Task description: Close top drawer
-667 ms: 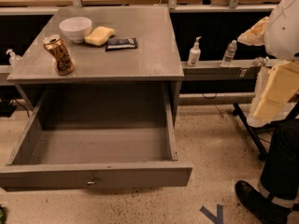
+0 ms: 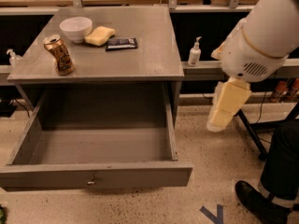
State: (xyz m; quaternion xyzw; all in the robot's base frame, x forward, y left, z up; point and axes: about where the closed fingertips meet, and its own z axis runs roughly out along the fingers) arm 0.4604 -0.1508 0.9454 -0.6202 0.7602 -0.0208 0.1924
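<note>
Grey top drawer [image 2: 93,175] stands open over speckled floor [image 2: 198,149]; jaws hang to its right, spread fully open.

The gripper [image 2: 229,104] hangs right of the open top drawer [image 2: 140,175], apart.

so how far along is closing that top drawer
Nothing looks done: the top drawer stands pulled far out, front panel well clear of the cabinet. In hand: the gripper hangs right of the drawer, touching nothing. Left: bring it to the front panel and push the drawer in.
</note>
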